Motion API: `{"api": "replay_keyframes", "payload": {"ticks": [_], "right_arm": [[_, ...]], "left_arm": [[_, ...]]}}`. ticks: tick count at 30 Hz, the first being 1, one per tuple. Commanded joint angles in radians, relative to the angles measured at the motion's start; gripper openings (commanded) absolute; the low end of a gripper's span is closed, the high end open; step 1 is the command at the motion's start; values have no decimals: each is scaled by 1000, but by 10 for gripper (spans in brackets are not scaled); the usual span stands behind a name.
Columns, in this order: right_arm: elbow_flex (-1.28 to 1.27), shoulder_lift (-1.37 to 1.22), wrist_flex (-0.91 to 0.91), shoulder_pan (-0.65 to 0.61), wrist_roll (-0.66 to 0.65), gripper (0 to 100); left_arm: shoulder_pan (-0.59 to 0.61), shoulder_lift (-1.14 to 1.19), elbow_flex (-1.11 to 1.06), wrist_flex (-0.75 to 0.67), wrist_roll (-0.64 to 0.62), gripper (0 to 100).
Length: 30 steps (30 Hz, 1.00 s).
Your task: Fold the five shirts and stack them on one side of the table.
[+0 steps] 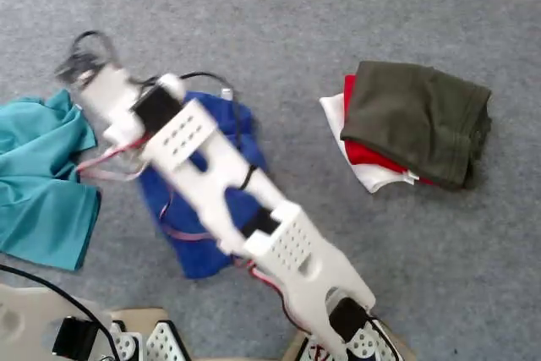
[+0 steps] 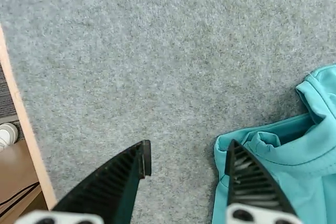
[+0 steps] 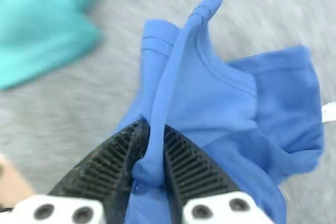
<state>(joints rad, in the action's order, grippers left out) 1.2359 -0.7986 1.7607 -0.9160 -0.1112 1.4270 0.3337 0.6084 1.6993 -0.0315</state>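
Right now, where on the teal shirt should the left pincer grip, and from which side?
I'd grip the rolled, raised fold at the teal shirt's edge, coming from the bare grey table side. That fold stands off the surface, and the open left pincer has one finger right beside it.

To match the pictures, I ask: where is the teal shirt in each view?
High view: teal shirt at the picture's left edge, left of the blue shirt.
Left wrist view: teal shirt beside one finger of the open left gripper.
Right wrist view: teal shirt beyond the blue shirt that the right gripper pinches.
Shared landmark: the grey table cover.
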Motion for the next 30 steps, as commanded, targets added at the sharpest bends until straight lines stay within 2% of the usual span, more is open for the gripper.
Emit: {"api": "replay_keyframes", "payload": {"ticks": [1,6,11,14,18,22,24,30], "right_arm": [[64,111,5,-95,9,15],[27,79,5,-80,9,30],[-27,-12,-8,-23,74,232],[-41,-101,-8,-3,68,283],[-33,-232,-8,23,72,227],[-31,-297,-8,51,69,6],[-24,-297,0,84,72,40],[42,-240,2,262,64,14]], "left_arm": [[7,-9,44,0,12,248],[7,-9,44,0,12,248],[7,-9,39,0,12,248],[5,-9,8,0,12,248],[5,-9,-36,0,12,248],[5,-9,-47,-2,12,248],[5,-9,-48,-20,12,248],[5,-9,-48,-34,14,248]]}}
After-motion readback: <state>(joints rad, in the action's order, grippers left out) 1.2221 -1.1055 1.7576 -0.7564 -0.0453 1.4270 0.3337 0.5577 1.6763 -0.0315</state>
